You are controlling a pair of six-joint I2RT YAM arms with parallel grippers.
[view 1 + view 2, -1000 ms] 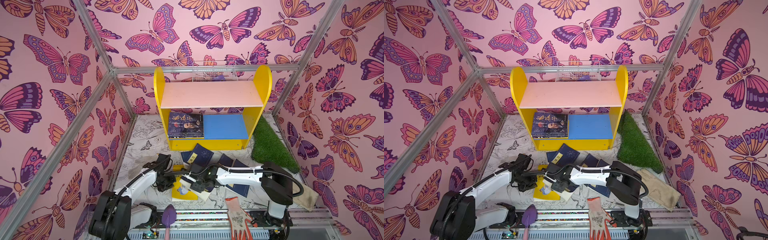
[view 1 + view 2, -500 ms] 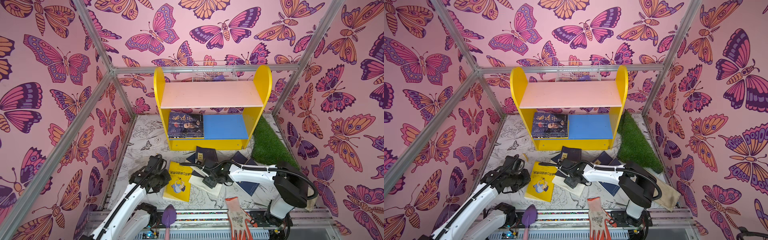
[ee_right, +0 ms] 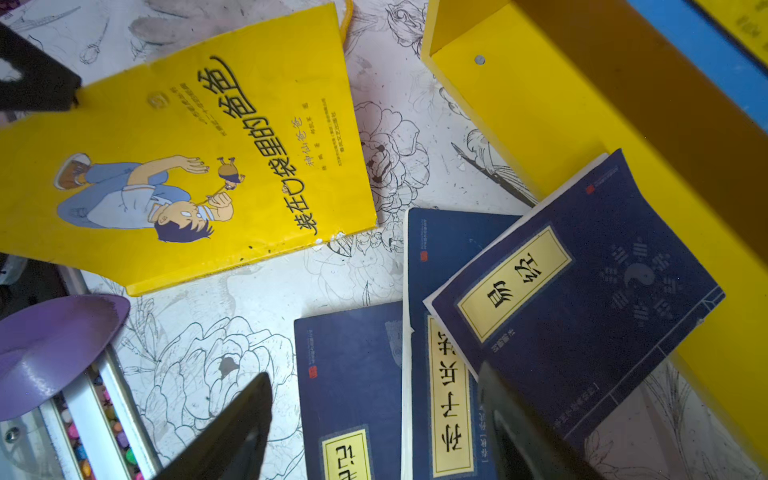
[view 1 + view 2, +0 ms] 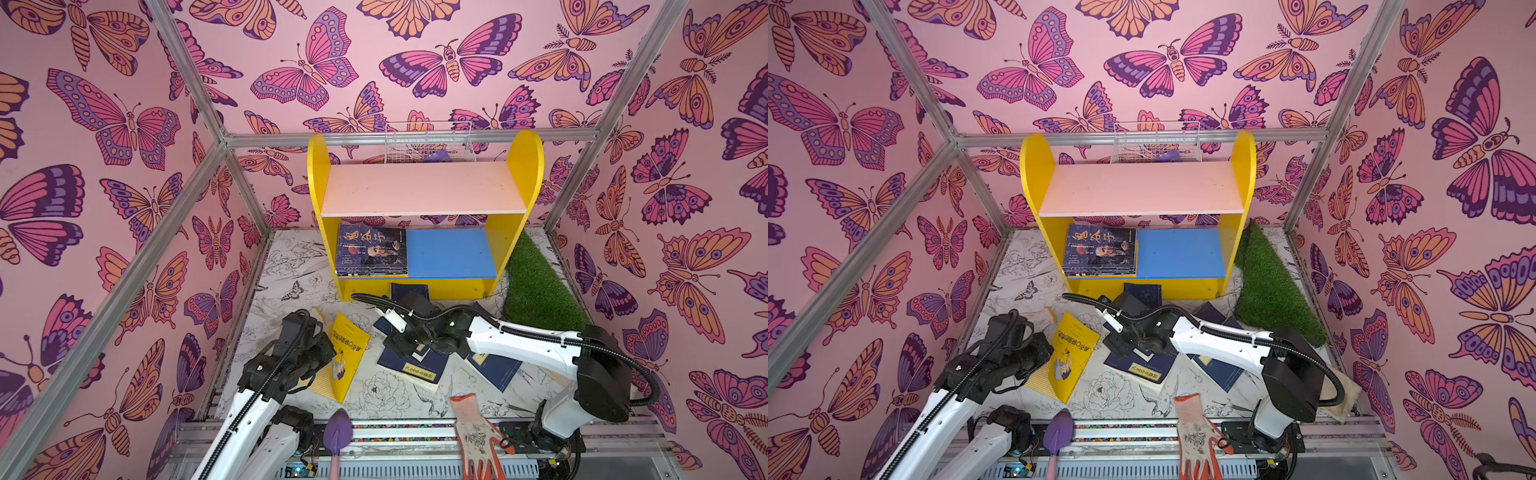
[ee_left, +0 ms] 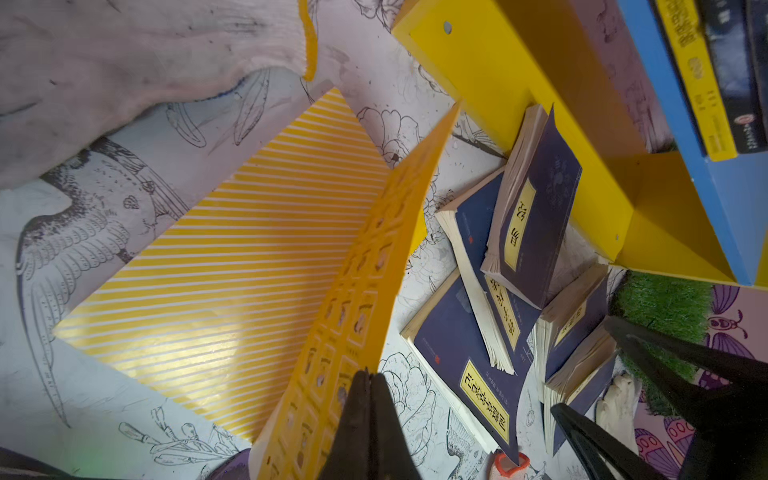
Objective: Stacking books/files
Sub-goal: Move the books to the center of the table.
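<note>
A yellow cartoon-cover book [image 4: 348, 357] [image 3: 187, 166] stands tilted up on one edge at the front left of the floor. My left gripper [image 4: 326, 357] [image 5: 370, 384] is shut on its edge. Under it a yellow-and-white striped cover [image 5: 232, 282] lies flat. To the right, several navy books with yellow labels [image 4: 415, 368] [image 3: 573, 282] lie overlapping. My right gripper [image 4: 397, 351] [image 3: 374, 374] hovers open over them, holding nothing. A short stack topped by a dark portrait cover [image 4: 371, 251] [image 4: 1100, 249] lies on the lower shelf's left side.
The yellow shelf unit [image 4: 515, 166] stands at the back, with a wire basket [image 4: 428, 143] behind it. Green turf [image 4: 540, 286] lies at the right. A white-and-orange glove [image 4: 478, 432] and a purple trowel [image 4: 337, 432] sit at the front rail. A beige glove [image 5: 124, 62] lies left of the yellow book.
My left gripper pulled the yellow book leftward and tipped it up on edge. My right gripper drew away from it, up and back, over the navy books.
</note>
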